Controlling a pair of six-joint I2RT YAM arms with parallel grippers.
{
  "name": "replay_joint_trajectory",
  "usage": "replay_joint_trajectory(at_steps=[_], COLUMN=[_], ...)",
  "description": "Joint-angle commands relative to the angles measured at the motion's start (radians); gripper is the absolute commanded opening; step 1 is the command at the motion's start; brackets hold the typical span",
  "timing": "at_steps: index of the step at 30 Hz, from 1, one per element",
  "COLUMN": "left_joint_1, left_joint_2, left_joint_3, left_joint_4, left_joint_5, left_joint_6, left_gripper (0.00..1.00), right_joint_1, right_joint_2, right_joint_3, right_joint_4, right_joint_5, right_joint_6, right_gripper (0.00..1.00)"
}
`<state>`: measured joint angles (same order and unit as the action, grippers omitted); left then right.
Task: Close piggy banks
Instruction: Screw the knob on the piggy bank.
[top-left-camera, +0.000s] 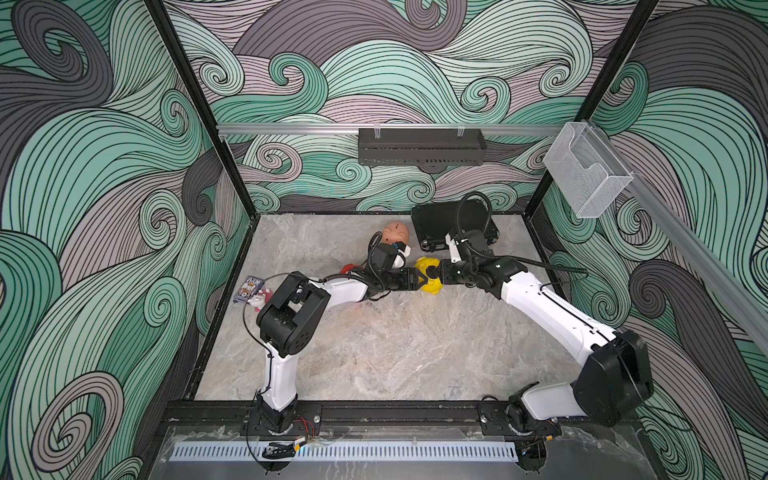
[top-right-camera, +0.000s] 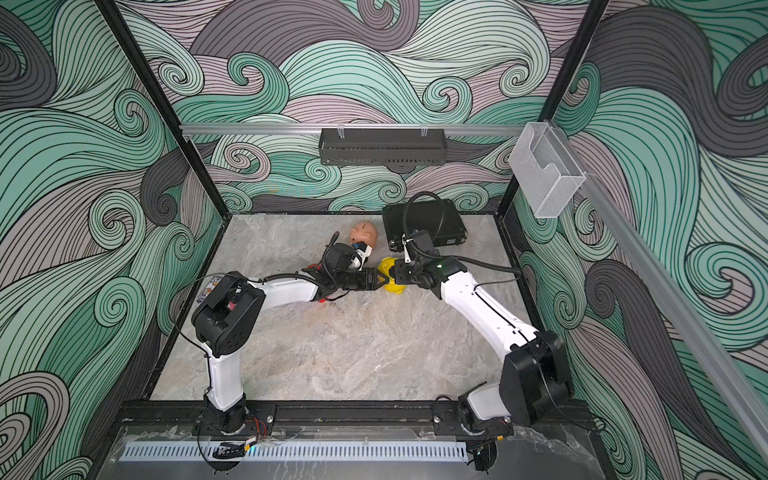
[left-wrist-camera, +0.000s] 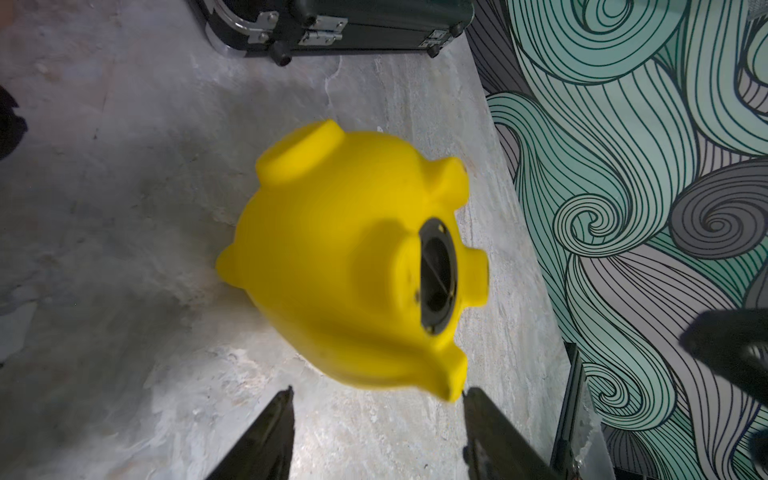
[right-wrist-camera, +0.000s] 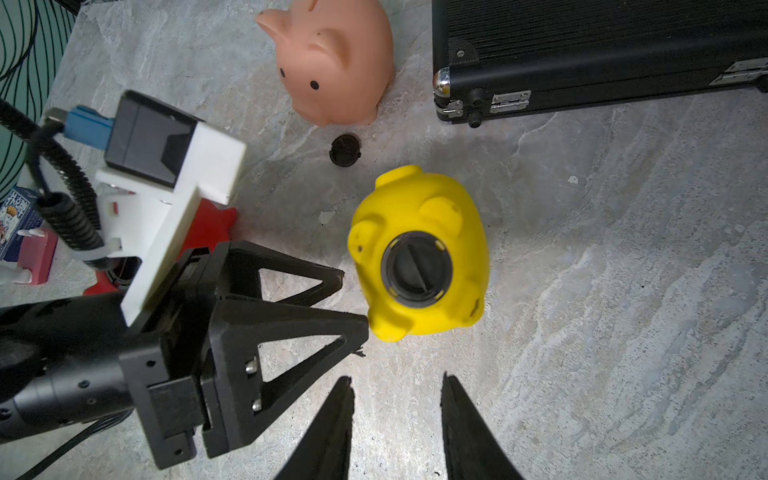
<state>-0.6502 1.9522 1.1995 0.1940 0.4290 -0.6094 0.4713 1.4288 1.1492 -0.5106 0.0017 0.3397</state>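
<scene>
The yellow piggy bank (right-wrist-camera: 419, 195) lies belly up in mid-table, and it shows in both top views (top-left-camera: 424, 264) (top-right-camera: 386, 265). A black plug (right-wrist-camera: 417, 270) sits in its belly hole. My left gripper (left-wrist-camera: 380, 392) is open right beside it, with one fingertip (left-wrist-camera: 471, 395) at a foot. Just above the pig, my right gripper (right-wrist-camera: 397, 380) stands open with nothing in it. The peach-pink piggy bank (right-wrist-camera: 336, 62) stands upright further back. A loose black plug (right-wrist-camera: 345, 149) lies in front of it. The red piggy bank (right-wrist-camera: 208, 224) is mostly hidden under my left arm.
A closed black case (top-left-camera: 453, 224) lies at the back right, close to the pigs. A card box (top-left-camera: 249, 289) and a small pink-and-white toy (top-left-camera: 262, 300) sit at the table's left edge. On the back wall hang a black basket (top-left-camera: 419, 147) and on the right side a clear holder (top-left-camera: 586, 170).
</scene>
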Motion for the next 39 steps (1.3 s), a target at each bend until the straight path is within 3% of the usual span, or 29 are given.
replay_joint_trajectory(at_steps=[1, 28, 39], left_joint_1=[0.003, 0.006, 0.006], left_joint_2=[-0.013, -0.041, -0.174], left_joint_3=[0.041, 0.042, -0.025], left_joint_4=[-0.038, -0.054, -0.112], left_joint_5=[-0.010, -0.007, -0.029], left_joint_6=[0.031, 0.040, 0.066], left_gripper=[0.64, 0.64, 0.64], right_joint_1=[0.003, 0.003, 0.003], right_joint_2=[-0.016, -0.010, -0.030], right_joint_3=[-0.011, 0.004, -0.008], right_joint_4=[0.015, 0.006, 0.010], right_joint_5=[0.002, 0.001, -0.001], right_joint_6=[-0.011, -0.015, -0.018], right_gripper=[0.38, 0.39, 0.39])
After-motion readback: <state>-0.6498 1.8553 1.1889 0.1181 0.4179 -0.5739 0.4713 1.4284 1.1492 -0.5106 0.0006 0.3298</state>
